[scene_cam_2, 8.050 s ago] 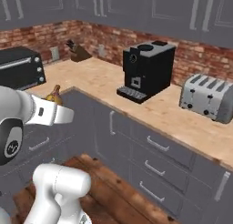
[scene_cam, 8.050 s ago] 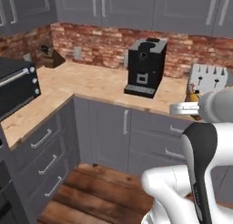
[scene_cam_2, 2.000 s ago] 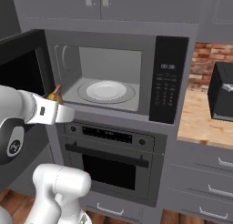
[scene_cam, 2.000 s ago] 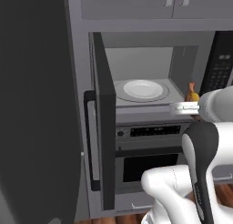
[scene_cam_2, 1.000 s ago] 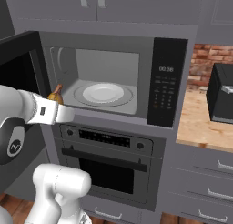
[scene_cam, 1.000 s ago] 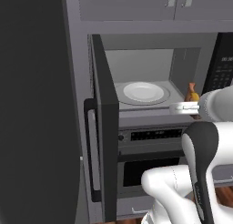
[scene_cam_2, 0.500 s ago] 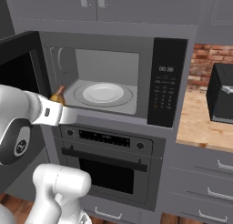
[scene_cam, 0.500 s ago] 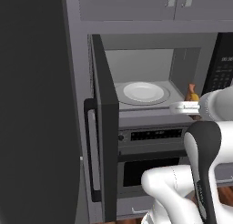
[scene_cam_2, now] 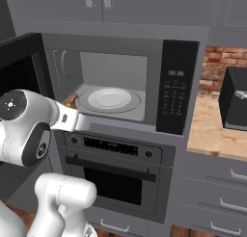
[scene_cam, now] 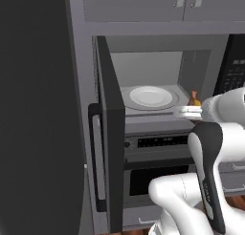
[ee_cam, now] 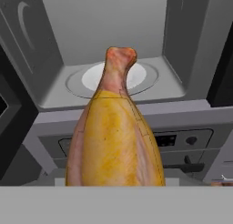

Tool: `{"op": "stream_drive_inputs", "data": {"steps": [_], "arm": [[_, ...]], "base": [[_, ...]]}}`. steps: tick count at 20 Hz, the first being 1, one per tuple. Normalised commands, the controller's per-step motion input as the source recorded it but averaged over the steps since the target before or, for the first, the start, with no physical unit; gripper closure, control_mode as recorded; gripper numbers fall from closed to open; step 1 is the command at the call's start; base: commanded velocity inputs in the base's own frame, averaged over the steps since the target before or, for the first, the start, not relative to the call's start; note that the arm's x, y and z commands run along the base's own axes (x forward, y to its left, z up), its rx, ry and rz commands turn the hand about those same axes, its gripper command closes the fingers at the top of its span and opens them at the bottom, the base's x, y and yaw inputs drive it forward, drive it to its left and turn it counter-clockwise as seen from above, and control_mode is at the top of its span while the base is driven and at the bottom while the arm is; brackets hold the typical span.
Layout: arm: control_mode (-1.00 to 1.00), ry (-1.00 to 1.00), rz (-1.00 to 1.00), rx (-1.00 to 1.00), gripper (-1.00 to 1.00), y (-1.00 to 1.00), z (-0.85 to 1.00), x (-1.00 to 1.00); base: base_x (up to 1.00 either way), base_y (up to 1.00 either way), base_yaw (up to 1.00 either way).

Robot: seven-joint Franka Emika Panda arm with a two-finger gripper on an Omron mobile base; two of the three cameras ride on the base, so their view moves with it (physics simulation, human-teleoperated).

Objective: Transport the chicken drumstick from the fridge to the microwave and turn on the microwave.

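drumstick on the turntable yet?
No. In the hand view the chicken drumstick is at the gripper, in front of the open microwave, and the pale turntable behind it has only a white plate on it.

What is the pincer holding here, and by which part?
The chicken drumstick, held at its thick golden end; the narrow reddish end points toward the open microwave.

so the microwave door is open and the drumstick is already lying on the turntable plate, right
Not quite. The microwave door is open, but the drumstick is held in the jaws in front of the opening, not yet inside. The hand view shows the plate on the turntable bare beyond its tip.
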Motion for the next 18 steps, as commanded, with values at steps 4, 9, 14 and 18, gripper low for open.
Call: {"op": "stream_drive_inputs", "data": {"steps": [4,9,14,18], "arm": [[-1.0,0.01,0.0,0.0,1.0,0.0,-0.19,0.46],[-1.0,0.07,0.01,0.0,1.0,0.0,-0.11,0.59],[-1.0,0.03,0.01,0.0,1.0,0.0,-0.18,0.61],[-1.0,0.0,0.0,0.0,1.0,0.0,-0.17,0.53]], "base": [[0.0,0.0,0.0],[0.0,0.0,0.0],[0.0,0.0,0.0],[0.0,0.0,0.0]]}}
